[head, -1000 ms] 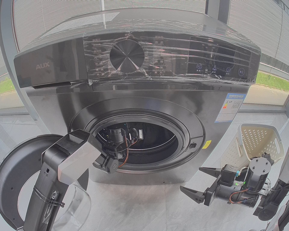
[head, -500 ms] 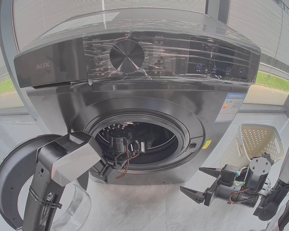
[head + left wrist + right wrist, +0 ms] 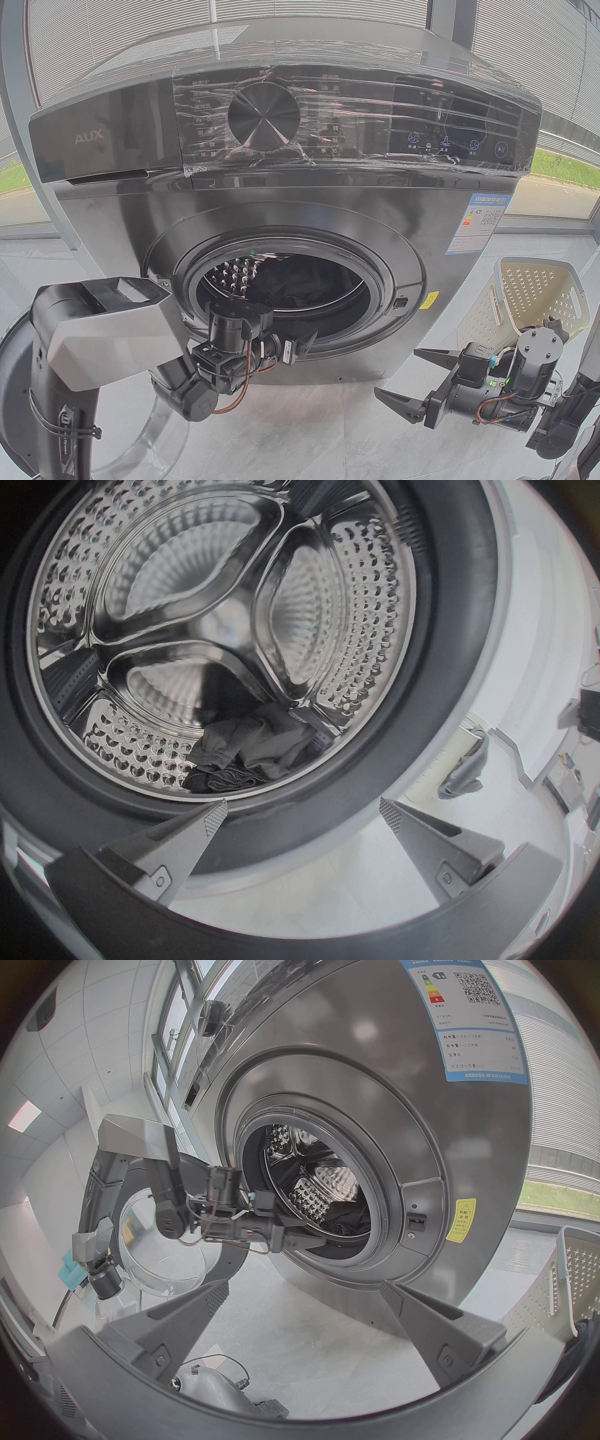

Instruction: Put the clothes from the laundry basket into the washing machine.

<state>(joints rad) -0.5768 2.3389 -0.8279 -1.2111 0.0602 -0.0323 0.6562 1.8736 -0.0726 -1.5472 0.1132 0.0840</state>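
Released, the left hand hangs just outside the washing machine mouth (dark clothes lie in its drum); the right hand, also released, sits near the laundry basket

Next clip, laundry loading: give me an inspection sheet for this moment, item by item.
Surface: pale grey tiled floor; the machine and basket stand on it.
Job's things: dark grey front-loading washing machine, its round glass door swung open; grey crumpled clothes lie low in the steel drum; white perforated plastic laundry basket stands to the machine's right.
Clutter: nothing seen.
Tools: left tool open, empty, at the drum mouth's lower edge; right tool open, empty, above the floor by the basket.
Cables: orange wire looped at the left wrist.
Surroundings: windows behind the machine, a ribbed building wall outside.
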